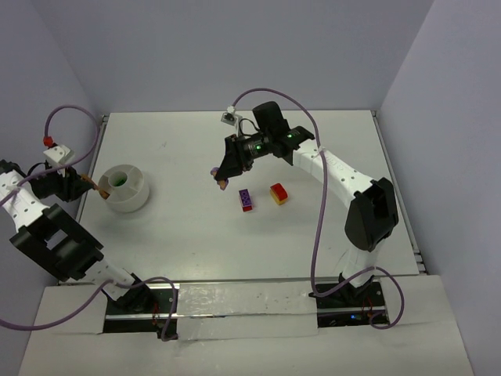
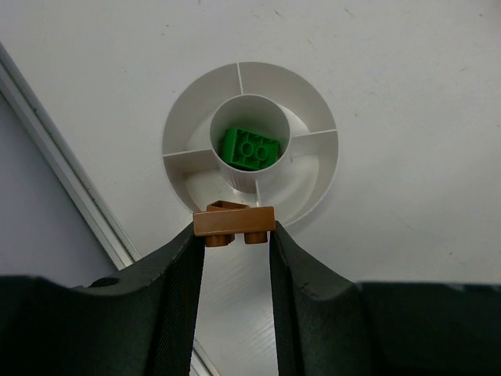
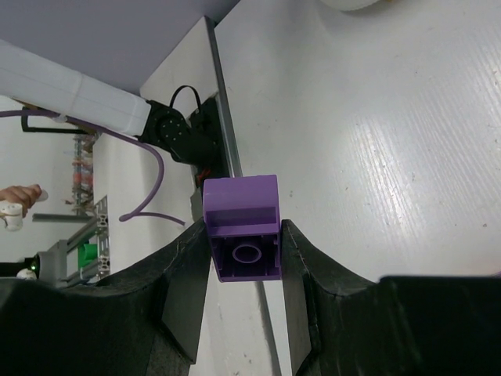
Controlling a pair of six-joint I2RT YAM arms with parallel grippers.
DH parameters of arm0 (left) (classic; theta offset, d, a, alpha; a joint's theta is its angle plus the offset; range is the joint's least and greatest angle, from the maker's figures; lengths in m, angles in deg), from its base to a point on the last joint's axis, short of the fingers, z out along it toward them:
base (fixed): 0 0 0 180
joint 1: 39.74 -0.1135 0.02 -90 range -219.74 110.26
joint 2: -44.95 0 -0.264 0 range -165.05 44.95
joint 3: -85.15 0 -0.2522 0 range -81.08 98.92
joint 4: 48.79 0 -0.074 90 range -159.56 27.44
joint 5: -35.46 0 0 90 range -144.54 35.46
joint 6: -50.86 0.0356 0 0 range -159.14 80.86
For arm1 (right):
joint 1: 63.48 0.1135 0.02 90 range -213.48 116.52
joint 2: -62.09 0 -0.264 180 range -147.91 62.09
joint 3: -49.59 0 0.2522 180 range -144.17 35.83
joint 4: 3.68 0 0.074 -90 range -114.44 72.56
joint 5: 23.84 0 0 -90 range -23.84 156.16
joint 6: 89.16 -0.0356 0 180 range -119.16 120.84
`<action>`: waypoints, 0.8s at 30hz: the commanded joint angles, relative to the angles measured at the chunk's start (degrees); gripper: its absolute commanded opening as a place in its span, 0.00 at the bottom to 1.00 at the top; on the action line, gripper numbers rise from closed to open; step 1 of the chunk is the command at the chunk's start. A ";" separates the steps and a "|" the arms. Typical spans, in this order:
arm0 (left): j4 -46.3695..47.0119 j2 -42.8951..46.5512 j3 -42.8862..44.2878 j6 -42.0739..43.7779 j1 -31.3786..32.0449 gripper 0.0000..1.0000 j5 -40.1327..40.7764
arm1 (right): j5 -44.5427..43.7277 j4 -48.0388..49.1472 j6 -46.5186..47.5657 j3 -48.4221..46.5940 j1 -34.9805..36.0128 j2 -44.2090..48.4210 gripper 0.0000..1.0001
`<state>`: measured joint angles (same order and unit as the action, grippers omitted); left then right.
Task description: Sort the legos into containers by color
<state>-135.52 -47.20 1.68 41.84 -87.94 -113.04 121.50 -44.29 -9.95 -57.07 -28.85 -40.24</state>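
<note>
Black fingers (image 2: 176,298) of the left tool (image 2: 234,233) are being clenched on an orange brick (image 2: 234,220). The brick is being held crosswise between the tips, with two round studs showing at its 6 o'clock edge. At 12 o'clock of that brick the white tub (image 2: 313,168) is being viewed from above. It has a round centre cup ringed by outer compartments, which are being parted by thin ribs. A green brick (image 2: 250,147) is being carried in the centre cup, studs up. The orange brick is being seen against the tub's outer ring at 6 o'clock, apart from the green one; whether it is touching the rim cannot be told.

The right tool (image 3: 244,227) is likewise being clenched, on a purple brick (image 3: 241,207) whose hollow underside, with one round tube, is being turned toward the wrist camera. That brick is being held above the worktop (image 1: 313,235), apart from it.

From the top camera, the right tool is being shown near the middle of the worktop, and the tub at 9 o'clock by the left edge, with the left tool at the tub's own 9 o'clock side. At 4 o'clock of the right tool, two loose pieces are being carried by the worktop. One is a purple-and-red piece (image 1: 246,200); whether it is one brick or two cannot be told. A red-and-yellow brick (image 1: 278,193) is lying near it at 3 o'clock, not touching.
</note>
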 commanded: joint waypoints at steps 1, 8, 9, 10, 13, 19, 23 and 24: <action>5.02 -1.92 1.16 5.37 -0.31 0.04 -0.72 | 1.35 0.40 0.69 -0.10 0.35 -0.44 0.00; 5.02 -5.75 1.08 9.45 -0.13 0.06 -2.13 | 1.66 -0.57 0.77 -1.63 0.35 -1.79 0.00; 4.92 -6.14 1.19 9.88 -0.03 0.06 -2.44 | 1.70 -0.62 0.72 -1.77 0.35 -1.93 0.00; 4.75 -6.68 1.31 10.37 0.09 0.07 -2.69 | 1.75 -0.66 0.68 -1.90 0.35 -2.05 0.00; 4.68 -7.89 1.71 11.07 0.67 0.07 -2.99 | 1.82 -0.80 0.68 -2.11 0.35 -2.31 0.00; 6.41 -10.19 2.87 9.72 2.66 0.07 -2.88 | 1.70 -2.22 1.31 -3.29 0.35 -3.27 0.00; 6.85 -10.84 3.02 9.63 3.38 0.08 -2.41 | 1.79 -3.03 1.56 -3.68 0.35 -3.76 0.00; 7.06 -11.05 3.02 9.50 3.45 0.08 -2.35 | 1.79 -3.16 1.69 -3.69 0.35 -3.82 0.00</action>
<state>-131.89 -56.73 1.79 49.61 -84.80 -113.39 122.13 -46.72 -9.56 -57.86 -28.85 -43.54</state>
